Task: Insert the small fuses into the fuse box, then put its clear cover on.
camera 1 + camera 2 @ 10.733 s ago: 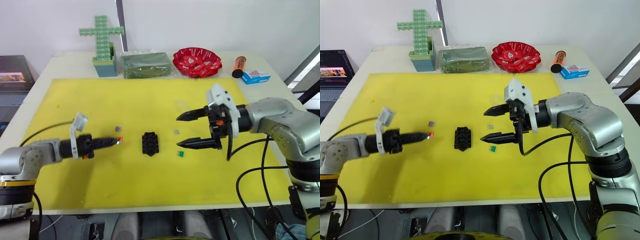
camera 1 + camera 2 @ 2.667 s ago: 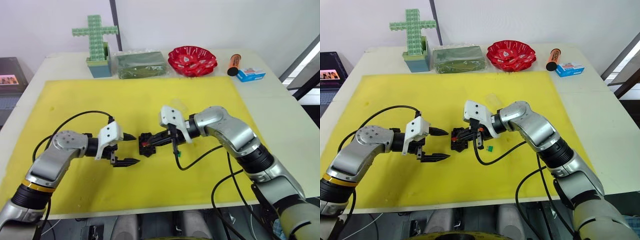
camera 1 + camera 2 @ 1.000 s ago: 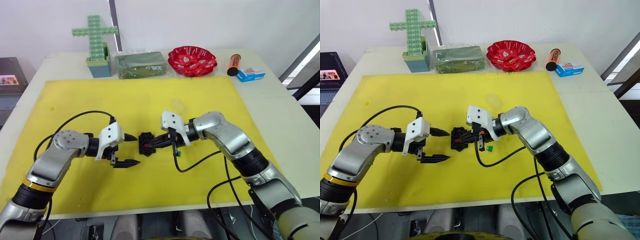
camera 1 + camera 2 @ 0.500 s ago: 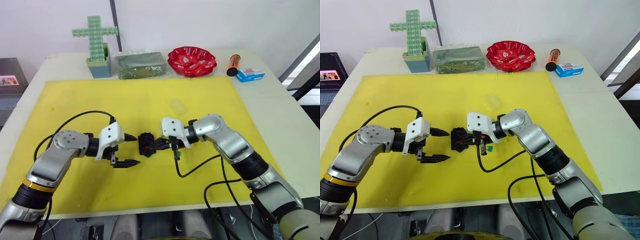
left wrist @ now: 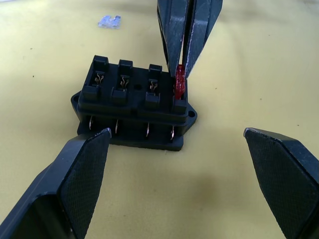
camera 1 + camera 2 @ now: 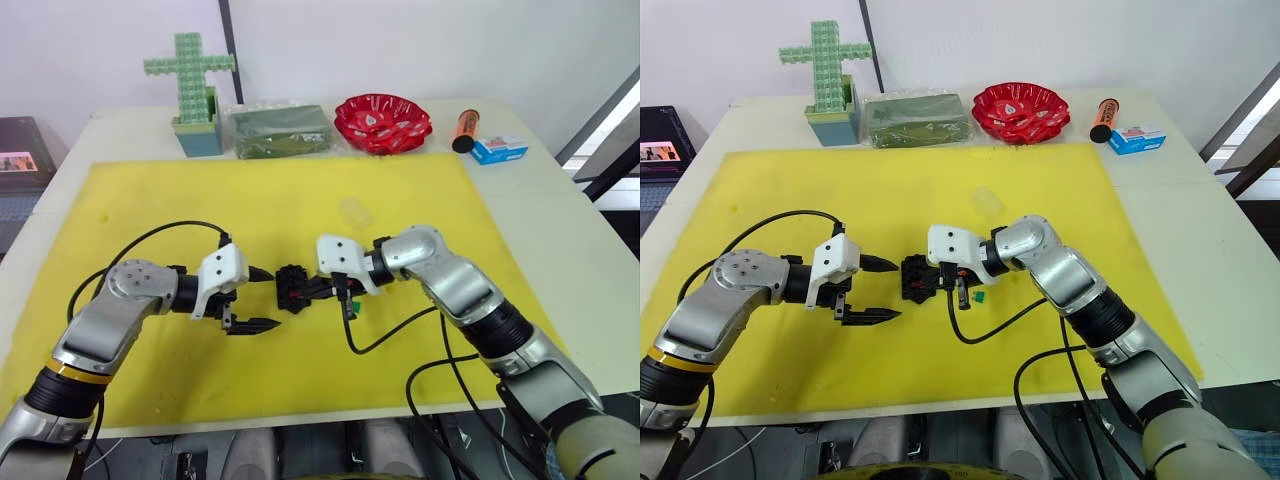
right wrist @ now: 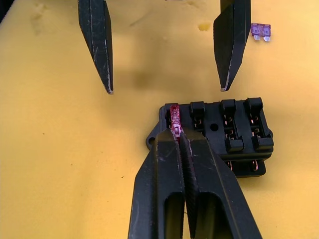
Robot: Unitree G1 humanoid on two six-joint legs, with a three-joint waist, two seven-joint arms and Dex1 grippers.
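Fuse box (image 6: 294, 287) at frame centre on the yellow mat (image 6: 300, 190). Red fuse (image 7: 174, 118) seated in an end slot, pinched by the right tool (image 7: 178, 135); other three slots bare. Left tool (image 6: 262, 299) spread wide, just beside the box. Still loose: green fuse (image 6: 981, 296), purple fuse (image 7: 260, 31). Clear cover (image 6: 355, 212) unplaced, above centre. Beyond, pale worktop (image 6: 560, 200) with red bowl (image 6: 384, 122) and green cross (image 6: 192, 70) by a white wall.

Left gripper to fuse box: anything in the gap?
Nothing. Left wrist view shows bare yellow mat between the open left gripper and the fuse box.
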